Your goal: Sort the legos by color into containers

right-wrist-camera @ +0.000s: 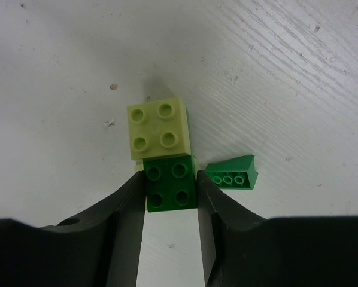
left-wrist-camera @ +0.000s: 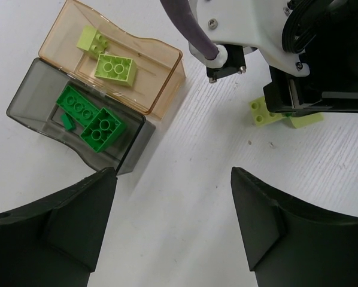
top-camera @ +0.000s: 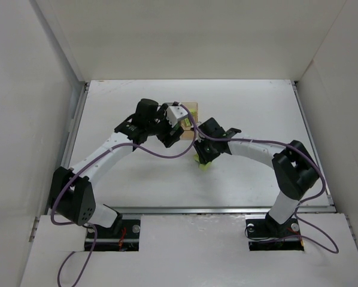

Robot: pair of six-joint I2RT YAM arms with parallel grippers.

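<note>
Right tool [right-wrist-camera: 169,178]: clamped on dark green brick [right-wrist-camera: 170,192], which touches pale brick [right-wrist-camera: 158,127] on the surface [right-wrist-camera: 275,72]. Left tool [left-wrist-camera: 172,176]: spread wide, empty. Tan box [left-wrist-camera: 167,75]: two pale legos [left-wrist-camera: 115,67]. Adjoining grey box [left-wrist-camera: 134,146]: dark green legos [left-wrist-camera: 101,128].

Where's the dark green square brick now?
In the right wrist view, the dark green square brick sits between the fingers of the right gripper, against the pale square brick beyond it, a green sloped brick on its right.

The left gripper [left-wrist-camera: 172,179] is reaching inward and hovering, jaws spread wide; the right gripper [right-wrist-camera: 170,177] is pointing down, jaws pinching a dark green lego [right-wrist-camera: 170,194] between them.
</note>
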